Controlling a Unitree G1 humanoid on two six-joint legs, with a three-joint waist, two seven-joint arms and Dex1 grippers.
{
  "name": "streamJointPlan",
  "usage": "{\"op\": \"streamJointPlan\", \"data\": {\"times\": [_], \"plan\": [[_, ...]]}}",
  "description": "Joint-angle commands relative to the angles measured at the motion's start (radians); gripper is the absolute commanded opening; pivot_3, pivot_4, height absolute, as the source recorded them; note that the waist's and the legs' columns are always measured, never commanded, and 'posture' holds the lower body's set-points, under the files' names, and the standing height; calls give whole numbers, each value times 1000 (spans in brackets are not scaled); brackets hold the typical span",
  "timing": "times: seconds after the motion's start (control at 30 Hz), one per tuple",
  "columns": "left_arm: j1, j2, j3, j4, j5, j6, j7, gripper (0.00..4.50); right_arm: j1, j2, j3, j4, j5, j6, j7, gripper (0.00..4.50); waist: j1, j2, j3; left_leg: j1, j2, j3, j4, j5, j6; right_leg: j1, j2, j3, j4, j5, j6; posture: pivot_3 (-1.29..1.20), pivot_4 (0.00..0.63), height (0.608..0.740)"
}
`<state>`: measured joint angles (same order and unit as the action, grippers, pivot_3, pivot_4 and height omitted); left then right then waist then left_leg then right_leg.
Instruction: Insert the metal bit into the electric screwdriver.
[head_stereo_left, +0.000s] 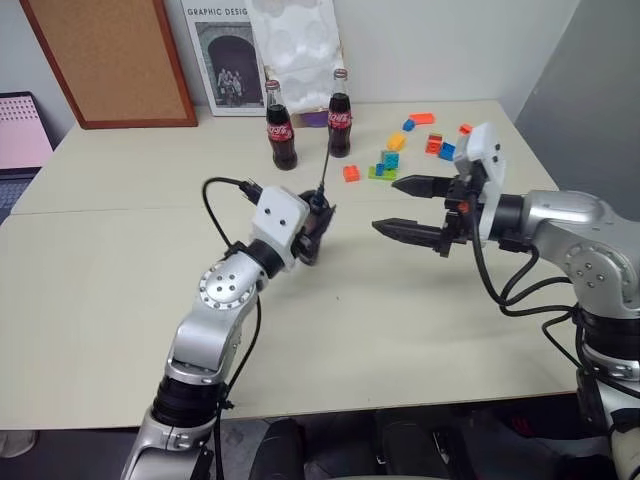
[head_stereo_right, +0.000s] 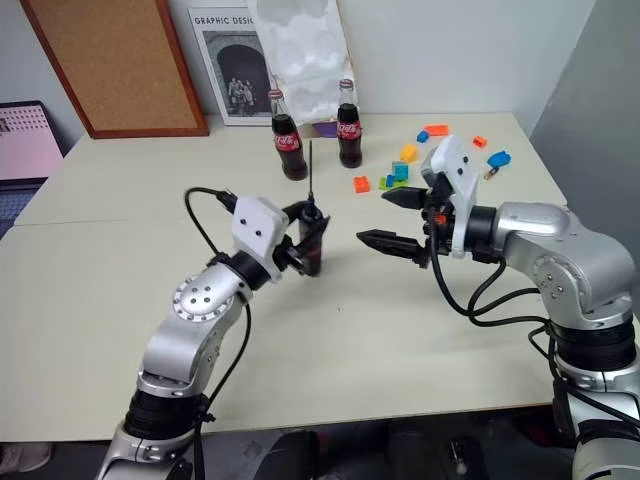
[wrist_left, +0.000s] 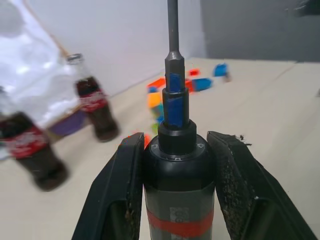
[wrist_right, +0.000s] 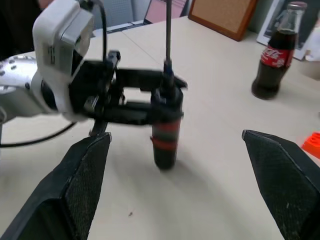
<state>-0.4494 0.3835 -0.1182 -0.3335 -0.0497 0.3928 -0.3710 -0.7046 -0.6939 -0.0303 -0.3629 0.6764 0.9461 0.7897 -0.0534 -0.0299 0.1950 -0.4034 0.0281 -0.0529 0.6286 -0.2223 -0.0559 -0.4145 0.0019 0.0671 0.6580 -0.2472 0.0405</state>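
Standing upright in the nose of the electric screwdriver (head_stereo_right: 312, 243), the metal bit (head_stereo_right: 309, 170) rises as a thin dark rod straight above the tool; the left wrist view shows its shank sunk into the collar, so the insertion looks done or all but done, though how deeply it has seated cannot be told. The screwdriver itself is held vertical over the middle of the bench (head_stereo_right: 420, 360), its long axis running up and down, red band below the grip. The left end effector (wrist_left: 175, 165) is clamped on the screwdriver's body, one black finger on each side just under the collar.

The right end effector (head_stereo_right: 392, 220) hovers just beside the tool, toward the bench's right edge, with its two fingers spread wide and nothing between them. It points across at the screwdriver roughly level, so the bit lies directly ahead of its open fingers, apart from them. Of the two arms, the right is the free one and near enough to come in again should the bit need pressing home; any such push would have to run down along the bit's vertical axis, or the thin rod could tilt in the collar.

Farther out, two cola bottles (head_stereo_right: 288, 146) stand near the far edge, with coloured blocks (head_stereo_right: 404, 165) scattered toward the far right corner.
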Motion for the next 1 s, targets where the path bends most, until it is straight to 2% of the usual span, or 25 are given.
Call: {"op": "streamJointPlan", "data": {"times": [0.03, 0.13, 0.27, 0.4, 0.53, 0.8, 0.83, 0.9, 1.0], "plan": [[-133, 111, -43, 68, 142, -20, -32, 1619, 30, -78, -46, -66, -13, -59, 46, 4409, 4, -1, 1, -1, 0, 0, 0, 0, 0, -1, 0, 0, -1, 0, 0, 0, 150, 740], [-217, 245, -176, 210, 299, -84, -134, 1619, 64, -183, -32, -79, -95, -138, 85, 4409, 9, -1, 1, -3, -1, 0, 0, 0, 0, -2, -1, 0, -2, 0, 1, 0, 150, 740], [-324, 300, -326, 395, 449, -214, -219, 1619, 82, -255, -37, -103, -88, -170, 148, 4409, 14, -1, 1, -7, -1, 2, -1, 0, 0, -7, -1, 0, -3, 0, 1, 0, 150, 740], [-430, 246, -392, 591, 479, -294, -295, 1618, 98, -262, -19, -137, -72, -174, 179, 4409, 22, -1, 1, -13, 0, 0, 0, 0, 0, -11, -1, -1, -4, 0, 1, 0, 150, 740], [-519, 169, -492, 813, 516, -381, -432, 1618, 135, -262, 43, -142, -128, -208, 187, 4409, 25, -2, 1, -13, -1, 0, 1, 0, 0, -10, -1, -2, -4, 0, 1, 0, 150, 740], [-548, 83, -518, 1001, 547, -462, -552, 1618, 148, -268, 80, -140, -165, -251, 218, 4409, 24, -1, 1, -11, -1, 0, 1, 0, 0, -9, -1, -1, -1, 0, 1, 0, 150, 740], [-548, 79, -525, 1014, 558, -472, -562, 2318, 147, -267, 82, -138, -168, -254, 220, 4409, 24, -1, 0, -11, -1, 0, 1, 0, 0, -9, -1, -1, -1, 0, 1, 0, 150, 740], [-542, 61, -507, 1028, 545, -461, -573, 2467, 147, -263, 81, -134, -170, -256, 224, 4409, 24, 0, 0, -10, -1, 0, 2, 0, 0, -7, -1, -1, -1, 0, 1, 0, 150, 740], [-542, 51, -488, 1027, 543, -469, -579, 3130, 151, -265, 82, -125, -180, -267, 232, 4409, 25, 0, 0, -7, -1, 0, 2, 0, 0, -5, -2, -1, 0, 0, 1, 0, 150, 740]]}}
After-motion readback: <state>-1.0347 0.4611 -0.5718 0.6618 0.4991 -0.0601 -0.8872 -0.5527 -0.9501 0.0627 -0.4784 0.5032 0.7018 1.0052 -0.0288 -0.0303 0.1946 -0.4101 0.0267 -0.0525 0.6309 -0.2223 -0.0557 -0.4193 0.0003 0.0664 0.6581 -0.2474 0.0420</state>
